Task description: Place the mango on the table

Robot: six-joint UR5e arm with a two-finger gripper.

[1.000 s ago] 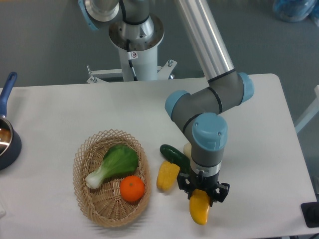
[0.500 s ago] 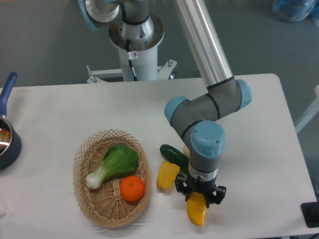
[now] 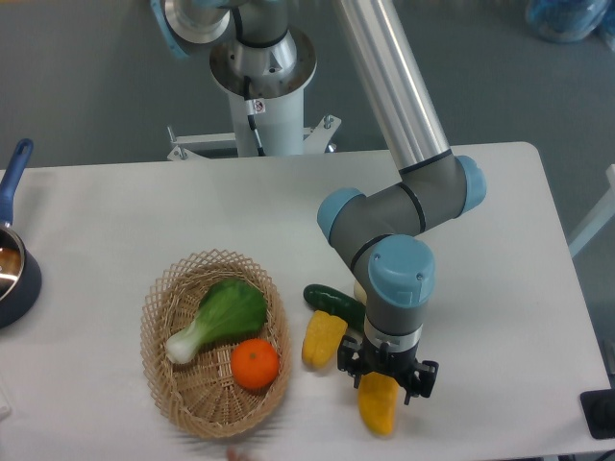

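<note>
The mango point(image 3: 378, 404), glossy yellow and elongated, lies lengthwise at the front of the white table point(image 3: 135, 211), right of the basket. My gripper point(image 3: 386, 377) points down at a slight tilt over its upper end, with a black finger on each side of the fruit. The wrist hides the contact, so I cannot tell whether the fingers still press on it. The mango's lower end sticks out below the gripper, near the table's front edge.
A bumpy yellow corn piece point(image 3: 323, 339) and a dark green cucumber point(image 3: 332, 301) lie just left of the gripper. The wicker basket point(image 3: 163, 384) holds bok choy point(image 3: 221, 315) and an orange point(image 3: 255, 364). A dark pan point(image 3: 12, 264) sits at the left edge.
The gripper and mango have barely moved. The cucumber has moved a little to the left.
</note>
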